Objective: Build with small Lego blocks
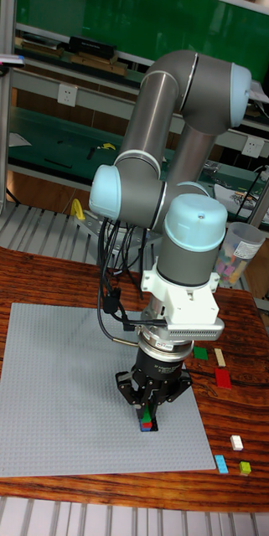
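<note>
- The pincer [149, 412] points straight down over the grey Lego baseplate [59, 385], its fingertips closed around a small stack of Lego bricks [148, 420] showing green, red and blue, which sits on or just above the plate near its right side.
- These bricks look light, rigid and smooth-sided; I judge a squeeze across two flat opposite walls the safest hold, since studs give poor purchase and a tilted brick would not seat.
- Loose bricks lie right of the plate: a green brick [201, 353], a red brick [223, 378], a white brick [236, 442] and others.
- The plate rests flat on a dark wooden bench [33, 280].
- A clear plastic cup [238, 249] stands behind; shelving and green boards fill the room.
</note>
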{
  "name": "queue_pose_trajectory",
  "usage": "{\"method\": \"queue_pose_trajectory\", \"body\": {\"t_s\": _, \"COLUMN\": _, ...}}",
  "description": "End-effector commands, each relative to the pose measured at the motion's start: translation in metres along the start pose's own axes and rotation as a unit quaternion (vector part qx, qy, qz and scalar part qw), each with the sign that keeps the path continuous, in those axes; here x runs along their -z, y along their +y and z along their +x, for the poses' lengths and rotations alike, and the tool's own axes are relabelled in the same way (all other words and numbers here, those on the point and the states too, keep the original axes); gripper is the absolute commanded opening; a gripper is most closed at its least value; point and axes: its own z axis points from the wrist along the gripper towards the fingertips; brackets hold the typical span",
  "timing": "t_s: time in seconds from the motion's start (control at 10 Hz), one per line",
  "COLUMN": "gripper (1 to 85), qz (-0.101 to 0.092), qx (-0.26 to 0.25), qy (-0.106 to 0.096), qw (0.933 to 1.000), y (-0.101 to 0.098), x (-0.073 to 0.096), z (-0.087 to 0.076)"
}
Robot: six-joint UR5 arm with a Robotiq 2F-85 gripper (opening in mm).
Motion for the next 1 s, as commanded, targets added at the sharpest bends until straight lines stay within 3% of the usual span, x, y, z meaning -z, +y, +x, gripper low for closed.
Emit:
{"method": "queue_pose_trajectory", "body": {"t_s": 0.0, "gripper": 1.3, "qz": -0.004, "qx": -0.005, "qy": -0.001, "qw": 1.0, "y": 0.0002, "x": 0.0017, "z": -0.0004}}
{"method": "queue_pose_trajectory", "body": {"t_s": 0.9, "gripper": 1.3, "qz": -0.001, "qx": -0.01, "qy": 0.003, "qw": 0.9999, "y": 0.0038, "x": -0.0004, "z": -0.0023}}
